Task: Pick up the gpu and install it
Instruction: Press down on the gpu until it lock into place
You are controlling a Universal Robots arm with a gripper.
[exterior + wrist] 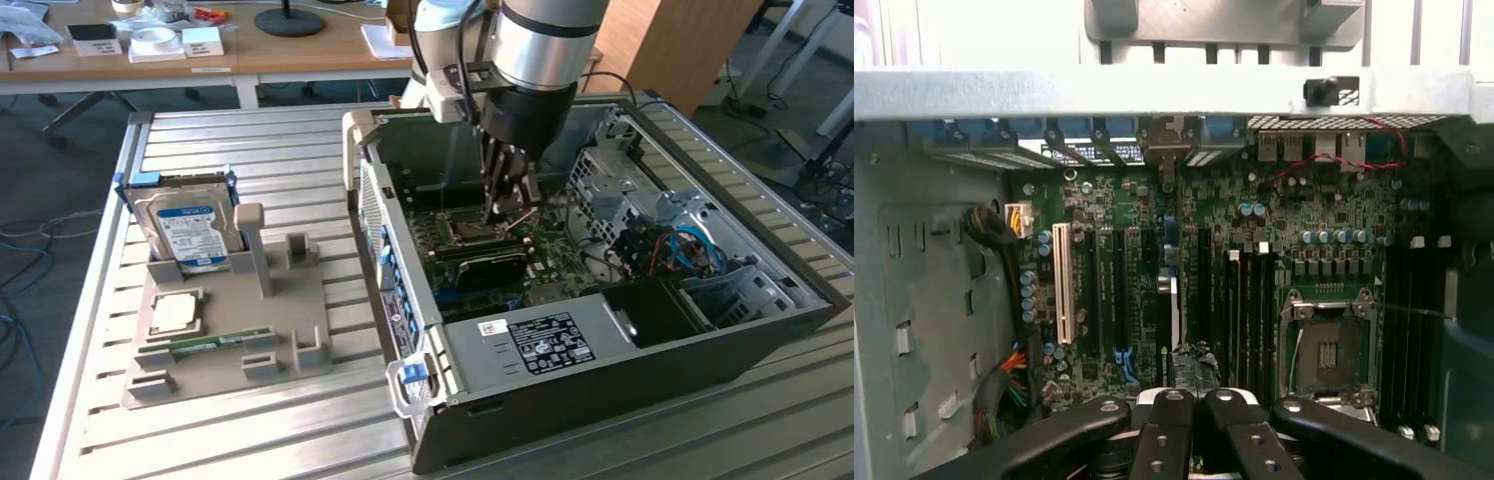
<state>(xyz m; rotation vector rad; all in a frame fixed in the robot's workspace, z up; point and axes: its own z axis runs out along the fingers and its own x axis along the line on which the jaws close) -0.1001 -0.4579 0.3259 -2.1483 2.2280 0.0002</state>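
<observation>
Inside the open computer case, which lies on its side on the slatted metal bench, the arm reaches straight down and the tool sits high over the motherboard, above the expansion slots. Its jaws are drawn fully together. In the wrist view the black linkages of the tool meet at the centre with no gap between them. Directly ahead of them, the gpu appears as a very slim pale strip seen edge-on, standing among the long dark expansion slots in the middle of the case. It lies between the white slot and the memory slots beside the socket. The closed tips are not pinching the card's upper edge, but whether they are sitting against it cannot be told, since the linkages hide that spot. Outside the case, on the exterior view's left, a grey parts holder rests on the bench. It carries an upright hard drive with a blue-white label, a square processor chip lying flat and a narrow green memory stick. Its tall upright posts nearest the case stand with nothing between them.
</observation>
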